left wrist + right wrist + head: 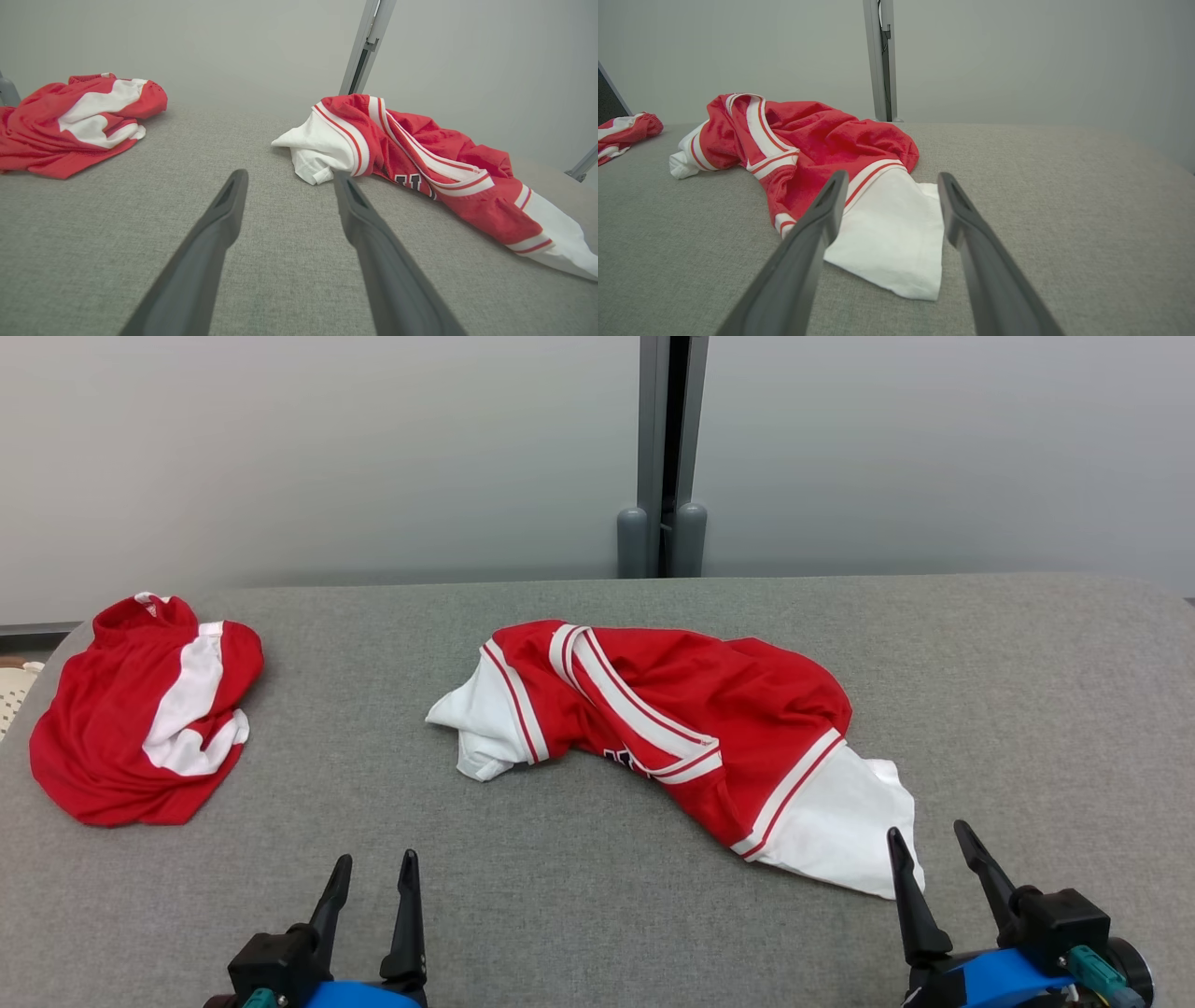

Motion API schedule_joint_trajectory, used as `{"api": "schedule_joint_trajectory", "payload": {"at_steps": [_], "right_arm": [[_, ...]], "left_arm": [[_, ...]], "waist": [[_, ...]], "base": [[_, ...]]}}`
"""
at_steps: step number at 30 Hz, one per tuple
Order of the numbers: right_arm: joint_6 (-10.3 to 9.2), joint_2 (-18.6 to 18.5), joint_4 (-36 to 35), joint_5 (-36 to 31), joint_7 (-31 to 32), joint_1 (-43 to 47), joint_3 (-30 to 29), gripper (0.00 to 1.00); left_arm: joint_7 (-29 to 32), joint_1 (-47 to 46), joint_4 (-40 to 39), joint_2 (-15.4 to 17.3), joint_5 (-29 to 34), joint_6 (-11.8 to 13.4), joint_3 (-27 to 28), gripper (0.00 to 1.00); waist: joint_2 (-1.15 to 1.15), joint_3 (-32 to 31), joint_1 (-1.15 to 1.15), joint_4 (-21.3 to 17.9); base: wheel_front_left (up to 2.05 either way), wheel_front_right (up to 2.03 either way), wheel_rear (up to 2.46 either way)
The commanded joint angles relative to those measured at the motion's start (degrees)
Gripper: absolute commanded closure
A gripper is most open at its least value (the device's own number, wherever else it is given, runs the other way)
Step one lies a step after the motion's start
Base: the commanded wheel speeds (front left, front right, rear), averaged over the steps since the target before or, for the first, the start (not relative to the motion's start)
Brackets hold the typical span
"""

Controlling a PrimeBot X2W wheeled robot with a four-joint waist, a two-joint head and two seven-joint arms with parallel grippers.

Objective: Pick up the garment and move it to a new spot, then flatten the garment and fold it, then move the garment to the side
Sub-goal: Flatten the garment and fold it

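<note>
Item one, landmark: grey post [670, 457], upright behind the far edge of the grey fabric worktop [560, 915]. Item two, the garment [672, 728]: red jersey with white trim, crumpled in a long heap directly in front of the post, one white end bunched out to the post's left, the other spread flat toward me on its right. Item three, a second red-and-white garment [140, 709], heaped well to the left of the post; not this step's concern, I judge. Item four, my left pincer [376, 856]: fingers spread, empty, above bare worktop, on my side of the post and to its left. Item five, my right pincer [927, 827]: likewise spread and empty, to the post's right, tips at the near corner of the flat white end; contact I cannot tell. Step in hand, by my reckoning: the first pick-up. Method advised: take the cloth at two well-separated places, one white end per pincer; pinch low against the worktop; raise both together so the heap opens rather than twists.
</note>
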Motion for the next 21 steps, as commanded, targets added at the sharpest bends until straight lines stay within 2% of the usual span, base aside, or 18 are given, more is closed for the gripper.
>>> {"api": "schedule_joint_trajectory", "payload": {"at_steps": [1, 11, 21], "right_arm": [[-0.02, -0.2, 0.2, -0.3, -0.1, -0.4, -0.2, 0.00], [-0.01, -0.2, 2.1, -2.4, -0.1, -2.1, 0.8, 0.00], [-0.02, -0.2, 12.6, -5.8, -0.1, -7.9, 7.7, 0.00]], "left_arm": [[-0.2, -0.6, 0.2, 0.0, 0.4, -0.2, 0.4, 0.00], [-0.2, -1.6, -0.3, -0.4, 1.6, -0.8, 1.4, 0.00], [-0.2, -3.0, -0.6, -0.5, 2.4, -0.9, 1.3, 0.00]], "waist": [[0.00, 0.0, 0.00, 0.0], [0.00, 1.2, 0.00, 0.3], [0.00, 4.8, 0.00, 2.0]], "base": [[0.00, 0.00, 0.00], [0.00, 0.00, 0.00], [0.00, 0.00, 0.00]]}}
